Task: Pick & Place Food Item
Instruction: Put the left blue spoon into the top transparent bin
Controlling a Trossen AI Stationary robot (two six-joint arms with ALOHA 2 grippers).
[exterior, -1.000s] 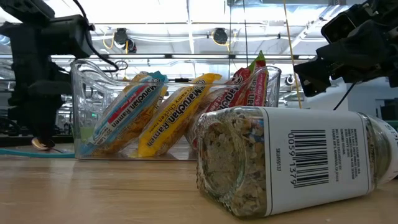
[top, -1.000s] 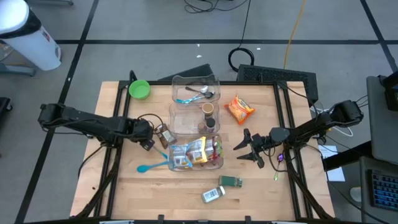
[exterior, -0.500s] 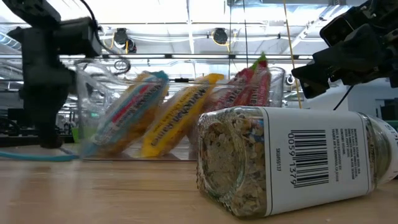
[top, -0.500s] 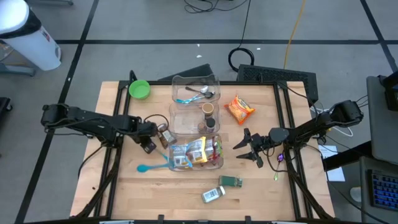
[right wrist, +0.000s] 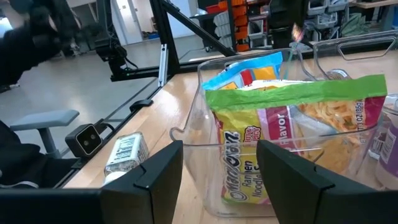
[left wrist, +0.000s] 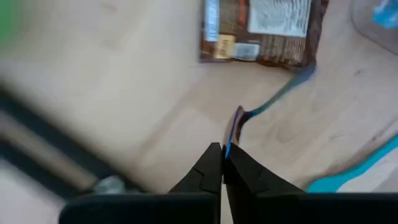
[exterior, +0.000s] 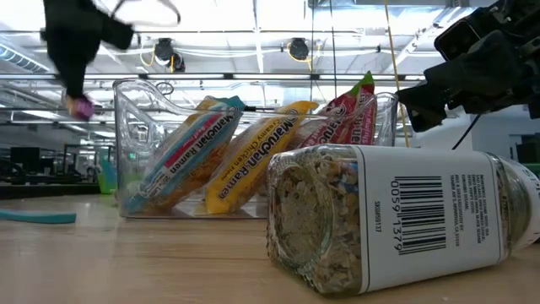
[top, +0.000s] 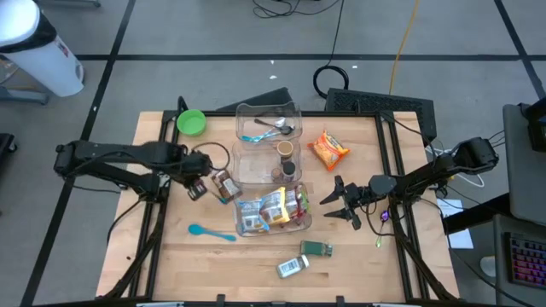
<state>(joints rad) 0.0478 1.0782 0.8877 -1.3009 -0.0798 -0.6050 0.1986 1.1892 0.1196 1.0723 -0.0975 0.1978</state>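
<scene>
A brown food packet [top: 224, 185] lies on the table below my left gripper [top: 207, 183], which is shut on a thin shiny thing above the table's left half, next to the clear bins. The left wrist view looks down the shut fingers [left wrist: 222, 163] onto the packet [left wrist: 261, 31]. In the low view the gripper [exterior: 76, 95] is high at the left, with a bit of the thin shiny thing below it. My right gripper [top: 337, 203] is open and level, pointing at the clear bin of ramen packs [top: 269, 211]. Its fingers stand apart in front of that bin [right wrist: 280, 124]. My left gripper pinches the thin shiny thing between its two fingertips. The fingers come from above and point down. The packet lies below them, flat on the table.
A blue spoon [top: 212, 231] lies on the wood left of the ramen bin. Two more clear bins [top: 269, 124] [top: 264, 162] stand behind it. There is a green bowl [top: 191, 122] at the far left, an orange snack bag [top: 328, 148], and two jars [top: 317, 248] [top: 292, 267] near the front edge.
My left gripper has shut on a thin shiny thing and risen, rolling its wrist, and the brown packet still lies on the table. The ramen bin has slid slightly toward the table's right edge, and the blue spoon now lies apart from it.
</scene>
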